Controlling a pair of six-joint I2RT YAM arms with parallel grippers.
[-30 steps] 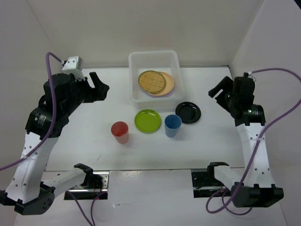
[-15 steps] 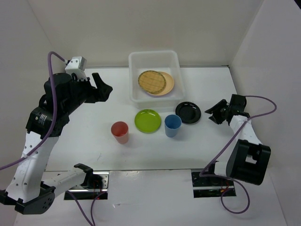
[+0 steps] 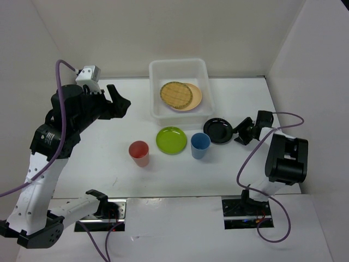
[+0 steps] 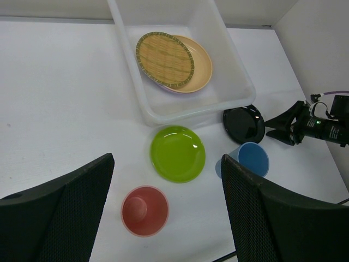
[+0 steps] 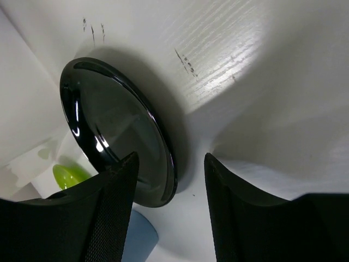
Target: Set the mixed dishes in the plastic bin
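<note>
The plastic bin (image 3: 179, 61) stands at the back centre and holds the tan woven disc (image 3: 175, 94) on the peach-orange plate (image 3: 194, 98), with a lavender edge just showing beneath. In front of the bin lie the black plate (image 3: 218, 130), lime green plate (image 3: 171, 140), blue cup (image 3: 200, 145) and red cup (image 3: 139, 153). My right gripper (image 3: 241, 132) is open and empty, low at the table. It sits just right of the black plate (image 5: 117, 131), whose rim lies between its open jaws (image 5: 172, 164). My left gripper (image 3: 117, 100) is open and empty, raised at the left.
In the left wrist view the bin (image 4: 124, 60), green plate (image 4: 178, 153), red cup (image 4: 144, 210) and blue cup (image 4: 252, 158) lie below my left gripper (image 4: 166, 164). White walls close in the table on three sides.
My right arm has dropped from high at the right down to the table and moved left to the black plate's edge. My left gripper shifted slightly right.
</note>
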